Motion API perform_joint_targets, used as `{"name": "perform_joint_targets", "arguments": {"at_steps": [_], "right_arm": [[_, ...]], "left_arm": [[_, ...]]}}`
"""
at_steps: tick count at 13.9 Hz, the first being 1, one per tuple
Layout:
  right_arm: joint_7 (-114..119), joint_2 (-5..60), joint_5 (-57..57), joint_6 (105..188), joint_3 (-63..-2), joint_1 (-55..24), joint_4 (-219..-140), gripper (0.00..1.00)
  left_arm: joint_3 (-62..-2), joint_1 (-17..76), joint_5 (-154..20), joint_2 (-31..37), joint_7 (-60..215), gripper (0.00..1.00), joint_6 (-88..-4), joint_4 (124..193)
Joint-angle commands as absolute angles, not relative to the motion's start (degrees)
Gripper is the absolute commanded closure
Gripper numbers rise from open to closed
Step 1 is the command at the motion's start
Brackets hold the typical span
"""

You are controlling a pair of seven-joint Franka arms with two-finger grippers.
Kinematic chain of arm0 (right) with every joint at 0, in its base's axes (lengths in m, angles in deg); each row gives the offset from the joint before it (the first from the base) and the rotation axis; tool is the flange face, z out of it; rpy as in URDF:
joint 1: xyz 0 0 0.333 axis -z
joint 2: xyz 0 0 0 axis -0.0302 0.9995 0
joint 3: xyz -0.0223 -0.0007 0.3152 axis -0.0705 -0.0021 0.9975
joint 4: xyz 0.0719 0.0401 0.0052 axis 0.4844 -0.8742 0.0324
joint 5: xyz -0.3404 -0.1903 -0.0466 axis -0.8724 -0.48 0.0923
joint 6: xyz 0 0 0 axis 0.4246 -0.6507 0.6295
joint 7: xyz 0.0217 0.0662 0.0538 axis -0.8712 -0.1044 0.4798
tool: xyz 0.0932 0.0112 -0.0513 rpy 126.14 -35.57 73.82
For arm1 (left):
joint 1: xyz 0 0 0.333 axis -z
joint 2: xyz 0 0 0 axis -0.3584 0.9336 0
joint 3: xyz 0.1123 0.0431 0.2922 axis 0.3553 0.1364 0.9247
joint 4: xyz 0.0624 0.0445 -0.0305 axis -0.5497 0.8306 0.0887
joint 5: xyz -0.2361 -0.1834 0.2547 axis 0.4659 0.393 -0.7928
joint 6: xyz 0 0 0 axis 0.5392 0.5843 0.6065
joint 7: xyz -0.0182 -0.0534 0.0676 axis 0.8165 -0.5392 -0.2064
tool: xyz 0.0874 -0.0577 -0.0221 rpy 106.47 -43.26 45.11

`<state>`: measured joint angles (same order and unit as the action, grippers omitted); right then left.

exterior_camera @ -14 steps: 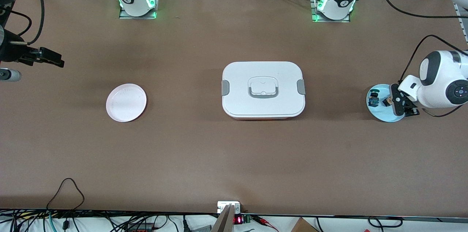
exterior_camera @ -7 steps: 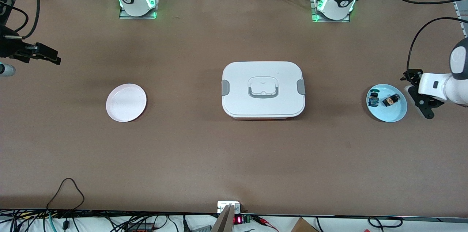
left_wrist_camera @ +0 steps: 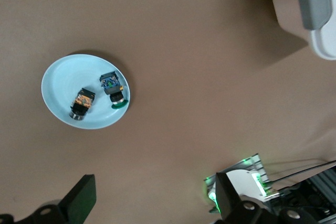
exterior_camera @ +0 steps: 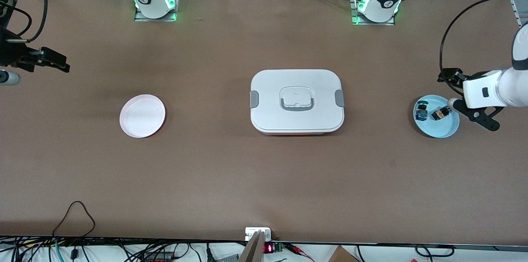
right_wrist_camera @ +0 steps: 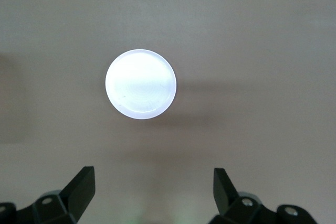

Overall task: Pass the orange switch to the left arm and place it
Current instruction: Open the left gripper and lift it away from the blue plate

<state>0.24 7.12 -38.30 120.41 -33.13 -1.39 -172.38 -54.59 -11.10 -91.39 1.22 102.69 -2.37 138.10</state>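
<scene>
Two switches lie on your blue plate point(exterior_camera: 443, 130), the orange switch point(exterior_camera: 441, 113) among them. Your left end effector point(exterior_camera: 472, 99) hangs wide over its edge. Your right end effector point(exterior_camera: 55, 61), wide too, hangs over the desk point(exterior_camera: 231, 171) at its arm's end.

Left gripper point(exterior_camera: 472, 97) held raised at the left arm's table end, fingers spread wide, right gripper point(exterior_camera: 55, 62) likewise spread, raised at the right arm's end
</scene>
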Motion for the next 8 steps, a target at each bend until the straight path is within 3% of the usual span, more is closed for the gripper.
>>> {"name": "perform_joint_targets", "arguments": {"at_steps": [1,3,4,8], "right_arm": [[1.15,6.24,-37.53,120.43,-32.68,-0.56,-171.98,0.00],[0.19,6.07,-37.62,120.43,-32.51,-0.64,-171.72,0.00],[0.01,6.06,-37.62,120.34,-32.42,-0.64,-171.29,0.00],[0.10,5.89,-37.53,119.73,-32.33,-0.73,-170.14,0.00]], "left_arm": [[-49.55,-3.30,-91.07,-0.30,93.39,0.00,-1.54,134.05],[-38.75,5.41,-88.37,-4.68,82.76,0.00,-5.05,134.83],[-36.18,7.36,-86.34,-6.88,78.62,0.00,-8.90,135.44],[-18.70,19.83,-80.52,-17.51,77.51,0.00,-25.34,147.37]]}}
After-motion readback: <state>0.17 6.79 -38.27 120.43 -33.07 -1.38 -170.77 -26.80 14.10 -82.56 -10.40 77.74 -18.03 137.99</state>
